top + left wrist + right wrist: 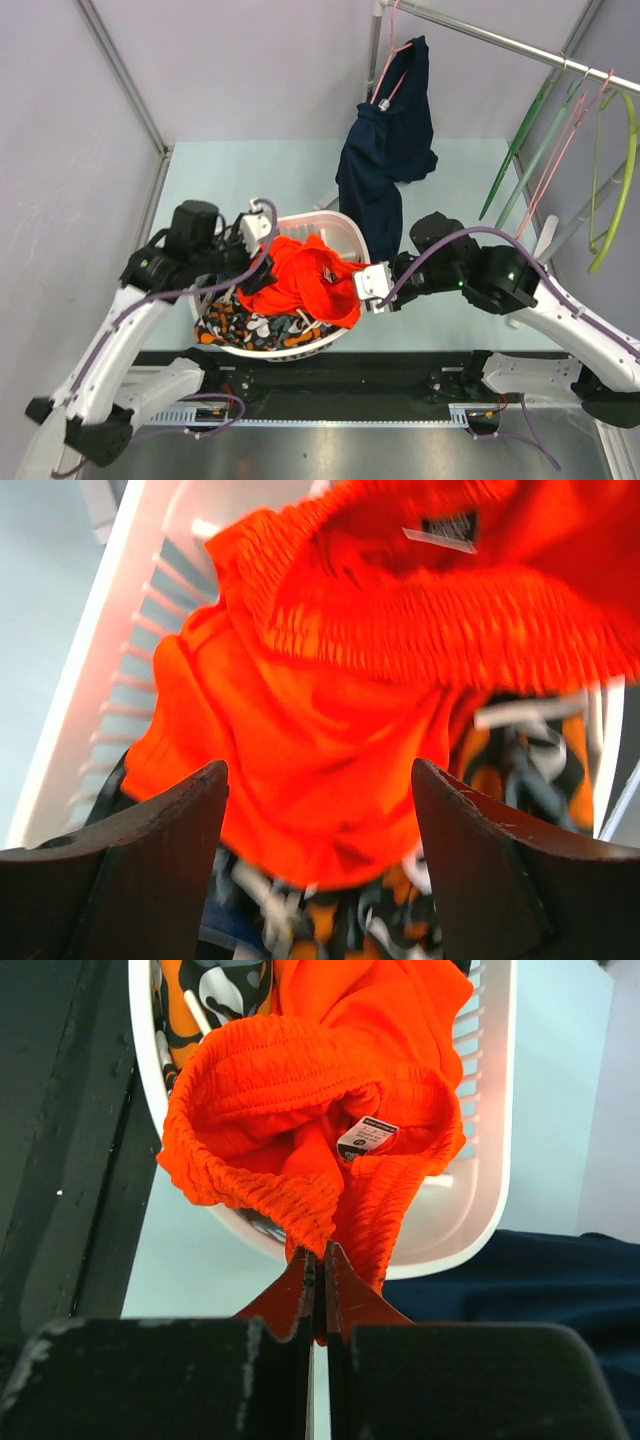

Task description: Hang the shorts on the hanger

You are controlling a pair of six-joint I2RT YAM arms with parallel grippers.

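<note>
The bright orange-red shorts are heaped in the white basket, part of them lifted above it. My right gripper is shut on their ribbed waistband at the basket's right rim, its jaws pressed together on the fabric. My left gripper hovers at the shorts' left side. Its fingers stand wide apart above the orange cloth and hold nothing. The dark green hanger hangs on the rail at the back right, away from both grippers.
An orange-black-white patterned cloth lies in the basket under the shorts. A dark navy garment hangs on a pink hanger from the metal rail, just behind the basket. Lime-green hangers and another pink one hang further right.
</note>
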